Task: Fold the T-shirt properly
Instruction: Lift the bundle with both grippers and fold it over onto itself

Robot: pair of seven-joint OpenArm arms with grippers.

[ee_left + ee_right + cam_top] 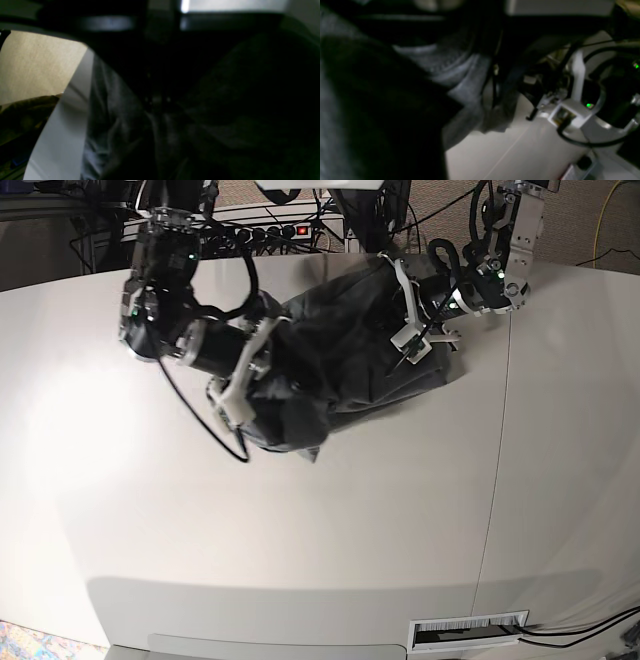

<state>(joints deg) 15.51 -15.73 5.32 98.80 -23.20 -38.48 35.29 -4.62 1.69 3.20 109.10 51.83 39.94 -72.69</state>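
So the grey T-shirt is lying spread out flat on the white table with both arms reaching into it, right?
Not flat. The base view shows the T-shirt bunched in a crumpled heap on the white table; both arms do reach into it.

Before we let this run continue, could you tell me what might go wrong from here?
The T-shirt is bunched in a heap between both arms, so pulling now may set uneven creases. The left gripper and right gripper are buried in cloth; their grasp cannot be confirmed. A loose black cable hangs beside the fabric and could snag.
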